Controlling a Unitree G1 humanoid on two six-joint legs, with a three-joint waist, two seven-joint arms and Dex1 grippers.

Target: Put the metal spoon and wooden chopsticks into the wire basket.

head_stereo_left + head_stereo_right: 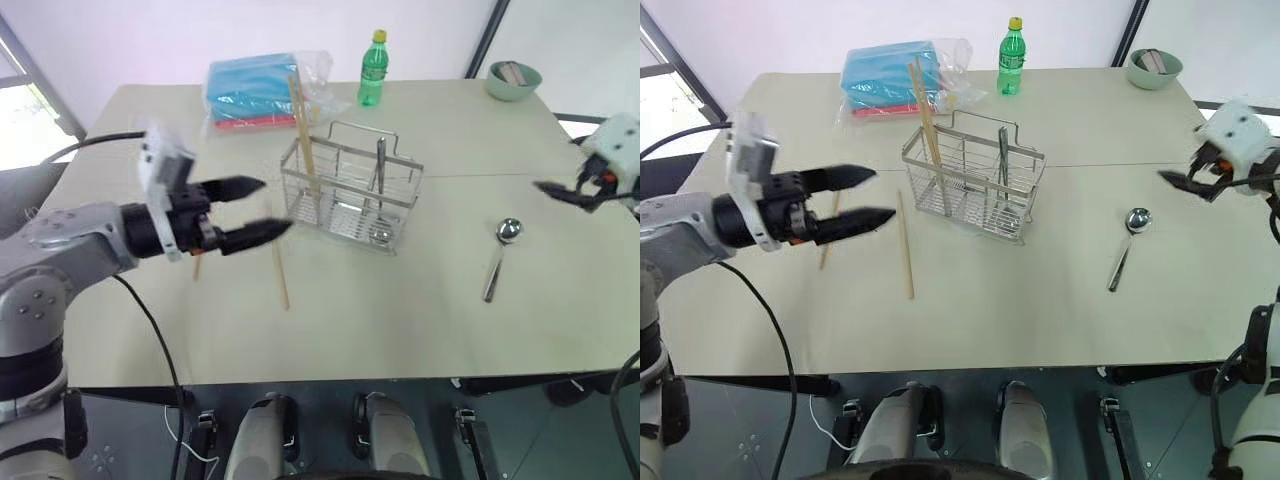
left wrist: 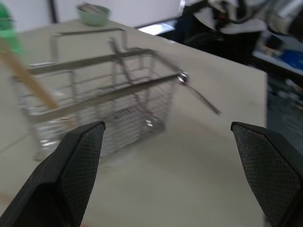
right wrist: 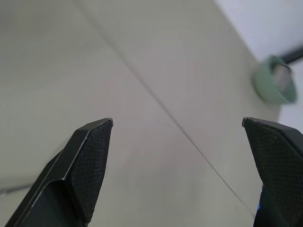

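Note:
The wire basket [image 1: 350, 192] stands mid-table with two wooden chopsticks [image 1: 300, 130] leaning in its left end and a metal utensil [image 1: 380, 162] upright inside. Another chopstick [image 1: 280, 265] lies on the table in front of the basket's left end, and a fourth [image 1: 827, 240] lies partly behind my left gripper. The metal spoon [image 1: 498, 257] lies on the table to the basket's right. My left gripper [image 1: 262, 208] hovers open left of the basket, pointing toward it, empty. My right gripper [image 1: 552, 190] is open and empty above the table, right of the spoon.
A green bottle [image 1: 372, 70] and a blue packet in a clear bag [image 1: 255, 90] sit at the back of the table. A pale green bowl [image 1: 513, 80] is at the back right corner. The table's front edge [image 1: 330, 382] runs near me.

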